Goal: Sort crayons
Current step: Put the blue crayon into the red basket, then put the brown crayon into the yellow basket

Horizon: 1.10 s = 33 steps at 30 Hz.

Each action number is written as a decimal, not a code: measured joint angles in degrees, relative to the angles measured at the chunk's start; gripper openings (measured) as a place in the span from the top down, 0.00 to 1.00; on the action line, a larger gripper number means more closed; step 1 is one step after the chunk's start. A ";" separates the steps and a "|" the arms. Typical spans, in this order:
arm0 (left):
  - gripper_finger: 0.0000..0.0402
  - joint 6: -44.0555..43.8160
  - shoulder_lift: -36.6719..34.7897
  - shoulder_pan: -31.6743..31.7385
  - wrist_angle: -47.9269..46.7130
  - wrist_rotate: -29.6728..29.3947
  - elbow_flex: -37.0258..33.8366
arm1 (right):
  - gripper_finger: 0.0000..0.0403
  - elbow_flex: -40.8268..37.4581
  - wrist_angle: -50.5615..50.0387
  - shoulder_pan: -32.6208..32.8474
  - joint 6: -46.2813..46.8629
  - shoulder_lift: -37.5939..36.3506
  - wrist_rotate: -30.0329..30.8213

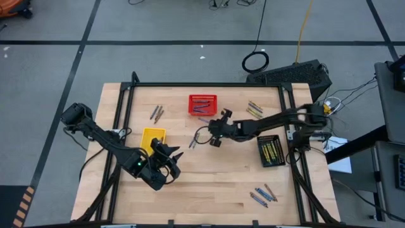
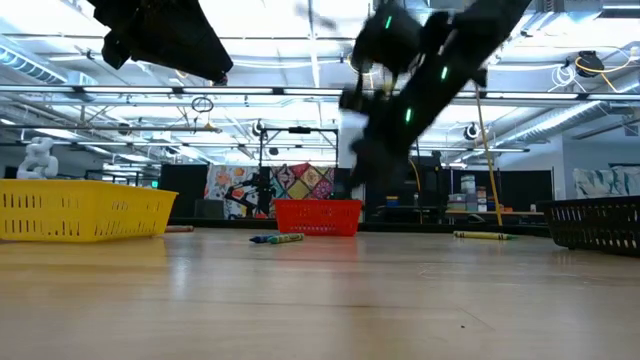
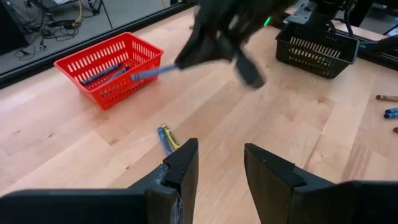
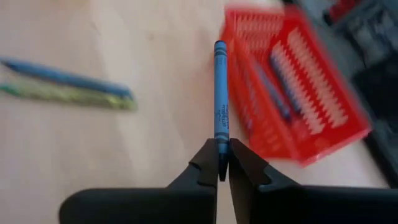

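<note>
Both arms are built dark, near-black, with jointed links. Green indicator lights are seen on the left arm (image 1: 136, 163) and right arm (image 2: 410, 70). Black wedge-shaped fingers (image 3: 180, 168) are fitted.

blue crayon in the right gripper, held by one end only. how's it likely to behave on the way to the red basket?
Probably stiff: the blue crayon sticks straight out of the right gripper with no sag. Likely light, since a pinch at its very end holds it. Being round and gripped only at the end, it may pivot or slip, and could roll if dropped outside the red basket.
</note>
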 joint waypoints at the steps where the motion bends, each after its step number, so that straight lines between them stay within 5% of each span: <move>1: 0.67 -0.02 0.00 0.00 -0.10 -0.02 0.00 | 1.00 0.02 -0.33 0.06 -0.68 -1.84 -0.50; 7: 0.67 0.03 0.02 0.00 0.00 -0.09 0.00 | 1.00 0.13 -1.07 -7.03 -3.75 -10.09 -11.36; 13: 0.67 0.07 0.02 0.00 -0.06 -0.32 0.00 | 1.00 0.02 0.68 -17.22 -7.16 -6.73 -22.95; 19: 0.67 0.05 0.02 0.00 -0.03 -0.64 0.00 | 0.97 0.02 8.31 -20.95 -10.21 -1.00 -24.62; 25: 0.67 0.00 0.02 0.02 0.07 -0.70 0.00 | 0.83 3.60 9.25 -21.60 -11.59 2.88 -29.80; 33: 0.67 -0.08 0.02 0.00 0.45 -0.74 0.00 | 0.75 0.77 20.10 -18.07 -11.67 -4.31 -28.72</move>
